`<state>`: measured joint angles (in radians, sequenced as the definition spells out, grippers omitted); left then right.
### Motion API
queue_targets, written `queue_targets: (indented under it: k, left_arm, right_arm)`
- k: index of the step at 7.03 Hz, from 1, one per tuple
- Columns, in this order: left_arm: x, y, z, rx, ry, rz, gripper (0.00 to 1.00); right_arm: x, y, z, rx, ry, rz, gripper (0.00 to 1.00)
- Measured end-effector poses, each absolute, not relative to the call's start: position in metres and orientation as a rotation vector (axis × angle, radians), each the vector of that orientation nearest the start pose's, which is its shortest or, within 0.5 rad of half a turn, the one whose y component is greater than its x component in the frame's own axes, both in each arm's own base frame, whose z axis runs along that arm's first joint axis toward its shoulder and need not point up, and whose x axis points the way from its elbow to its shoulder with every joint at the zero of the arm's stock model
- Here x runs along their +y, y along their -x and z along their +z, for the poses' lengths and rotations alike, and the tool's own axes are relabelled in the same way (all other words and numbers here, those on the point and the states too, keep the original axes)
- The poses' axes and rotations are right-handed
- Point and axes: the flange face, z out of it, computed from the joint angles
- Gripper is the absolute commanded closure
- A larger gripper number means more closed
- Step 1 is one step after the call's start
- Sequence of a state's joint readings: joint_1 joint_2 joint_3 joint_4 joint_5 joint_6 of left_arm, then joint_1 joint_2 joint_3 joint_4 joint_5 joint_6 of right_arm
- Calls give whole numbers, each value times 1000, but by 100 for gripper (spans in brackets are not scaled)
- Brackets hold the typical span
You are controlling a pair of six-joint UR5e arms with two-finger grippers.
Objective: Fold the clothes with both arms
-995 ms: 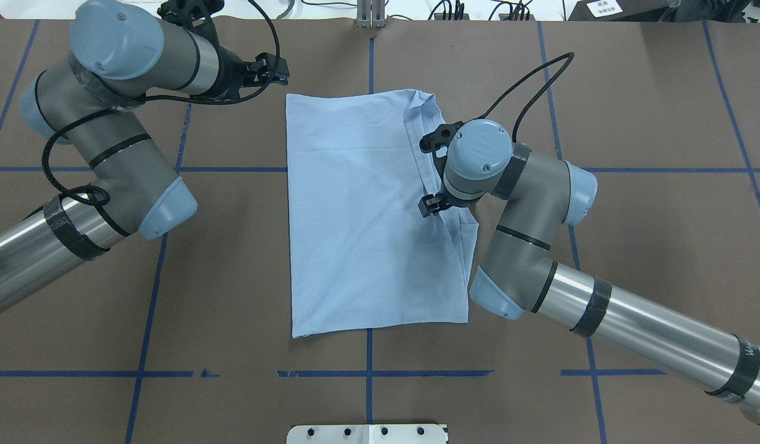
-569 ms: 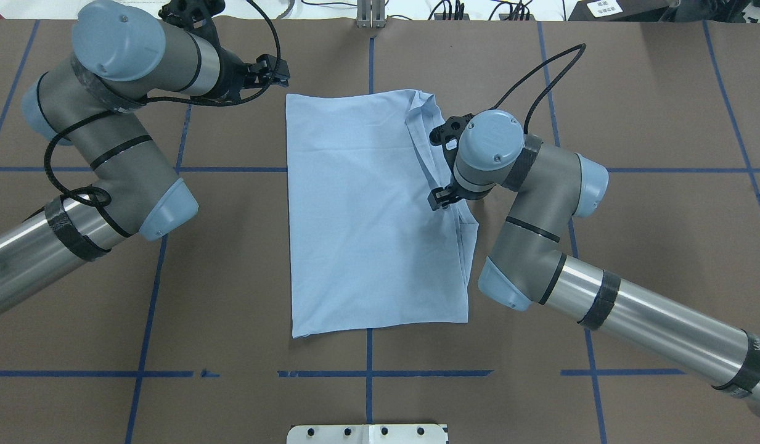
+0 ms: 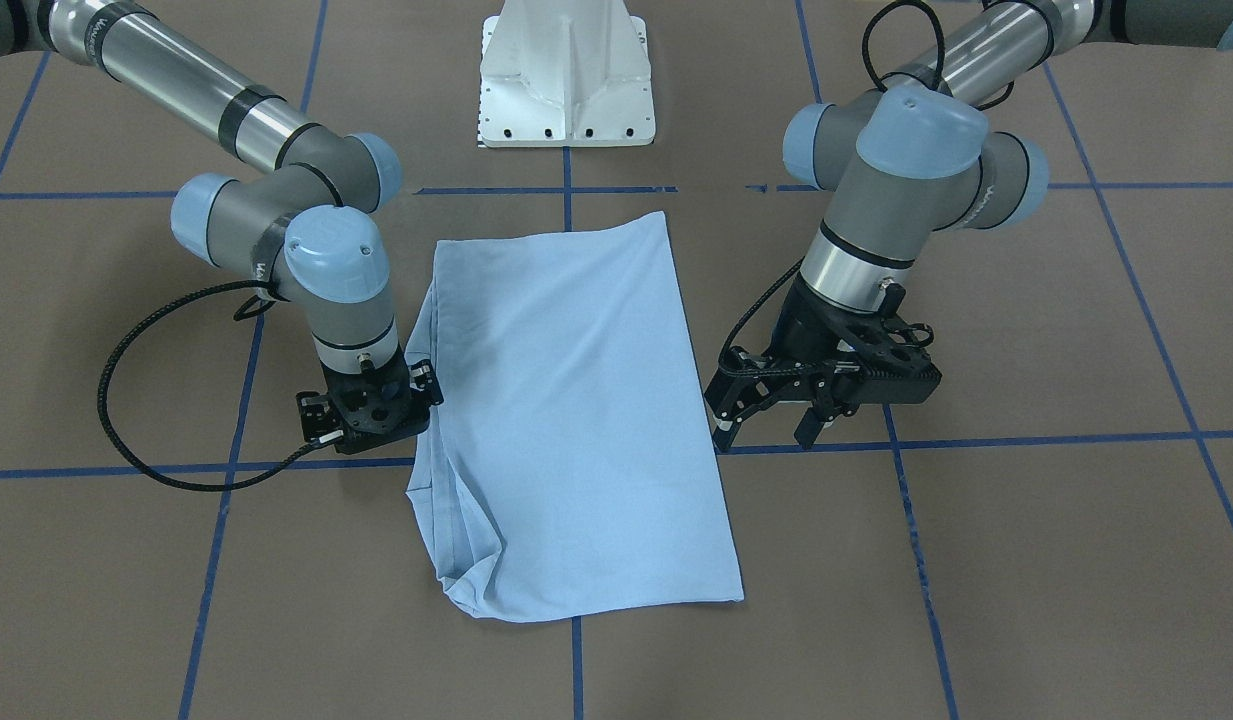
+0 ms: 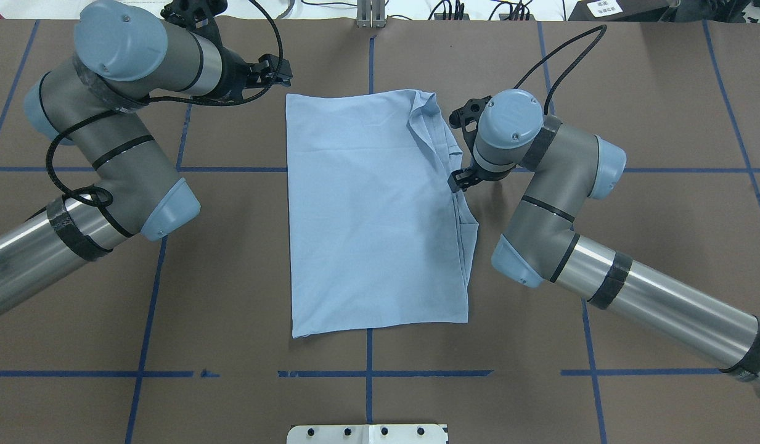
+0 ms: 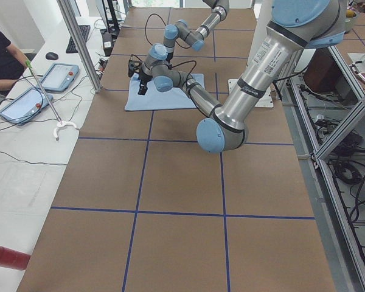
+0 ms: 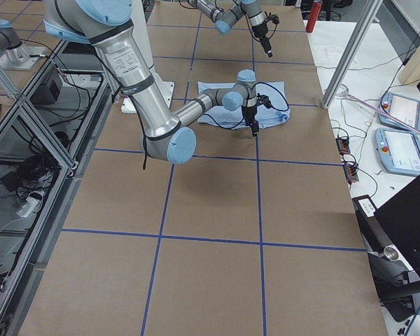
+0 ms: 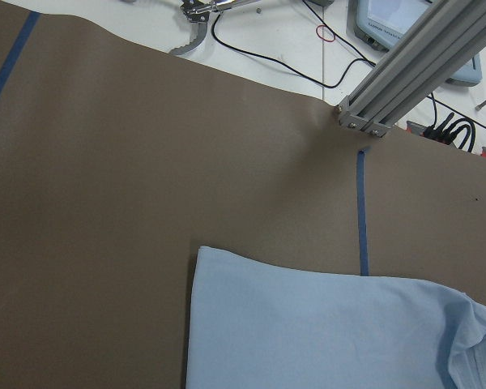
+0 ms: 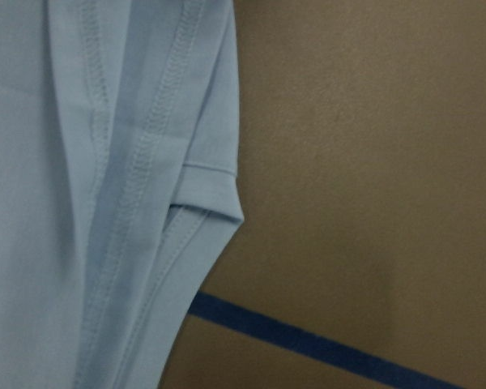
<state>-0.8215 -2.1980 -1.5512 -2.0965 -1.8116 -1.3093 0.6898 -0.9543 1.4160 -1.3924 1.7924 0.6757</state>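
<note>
A: Where's the shirt?

B: The light blue T-shirt (image 4: 373, 216) lies flat in the middle of the brown table (image 4: 632, 92), folded into a tall rectangle. One short edge faces the white pedestal base (image 3: 566, 80). It sits across the blue tape lines (image 4: 232, 169).

A: Any mess?

B: The long edge on the robot's right has stacked layers, bunched at the far corner. The right wrist view shows stitched hems overlapping there, with bare table and a tape line beside them.

A: Right side?

B: The right arm (image 4: 632, 302) is bent in from that side. The right gripper (image 3: 368, 425) points straight down at that layered edge, about halfway along it.

A: Jaws?

B: Open, though its wrist view shows no fingers. Can't tell whether it touches the cloth.

A: Left side?

B: The left arm (image 4: 108, 142) reaches toward the table's far side. The left gripper (image 3: 766, 430) is raised over bare table, just off the shirt's far corner on the robot's left. Its wrist view looks down on that corner.

A: Jaws?

B: Spread apart, with nothing between them.
</note>
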Motion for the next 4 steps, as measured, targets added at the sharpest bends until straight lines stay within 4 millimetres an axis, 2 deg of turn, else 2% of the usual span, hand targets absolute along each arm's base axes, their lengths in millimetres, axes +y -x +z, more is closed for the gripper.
queue_targets:
  k: [2,4]
  left_arm:
    - [-587,-396,233,1082,-402,-357,0]
    - [-579,-387,220,1106,-421,-349,0]
  right_arm:
    - [-576,484,335,-625,-314,-261,0]
    - [-605,509,295,-640,-315,-264,0]
